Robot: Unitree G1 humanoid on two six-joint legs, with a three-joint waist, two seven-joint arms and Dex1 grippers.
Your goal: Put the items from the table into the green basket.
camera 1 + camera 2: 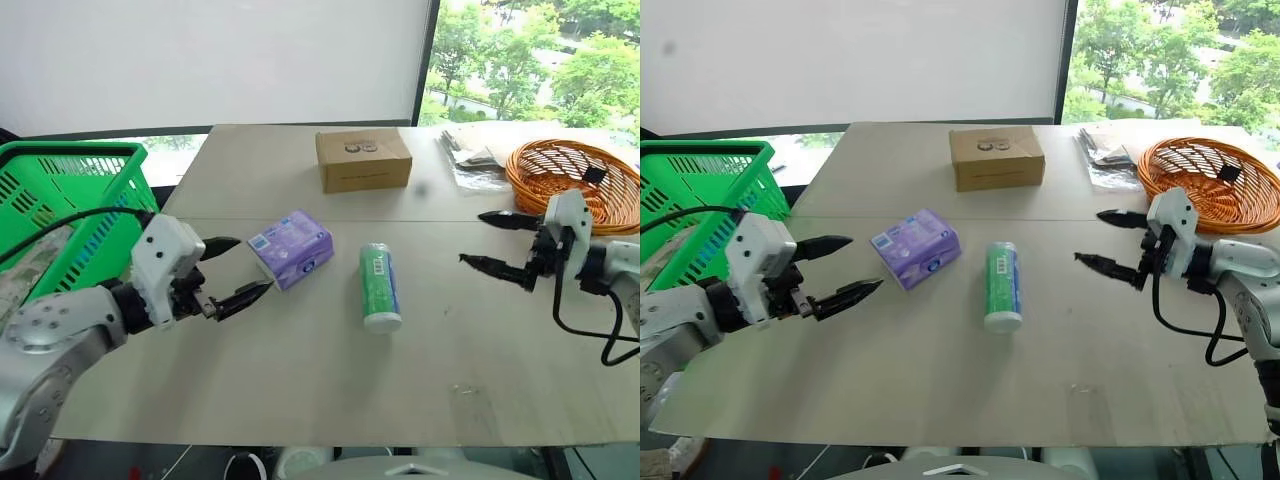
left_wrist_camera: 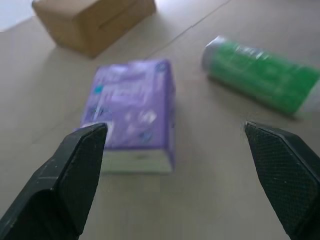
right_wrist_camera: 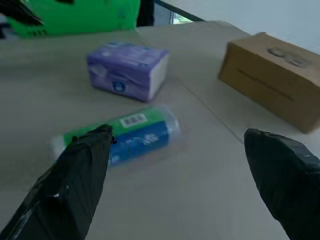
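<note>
A purple tissue pack (image 1: 291,248) lies on the beige table (image 1: 300,380) near its seam. To its right a green canister (image 1: 380,285) with a white end lies on its side. My left gripper (image 1: 235,267) is open just left of the tissue pack, fingers pointing at it without touching. My right gripper (image 1: 490,240) stands open to the right of the canister, a hand's width away, holding nothing. The green basket (image 1: 60,215) sits off the table's left edge. In the left wrist view the pack (image 2: 132,112) lies ahead of the black fingers (image 2: 70,175).
A brown cardboard box (image 1: 363,159) stands at the back centre. An orange wicker bowl (image 1: 580,180) sits at the back right, behind my right gripper, with a clear plastic packet (image 1: 470,150) beside it. A black cable (image 1: 60,230) runs along my left arm.
</note>
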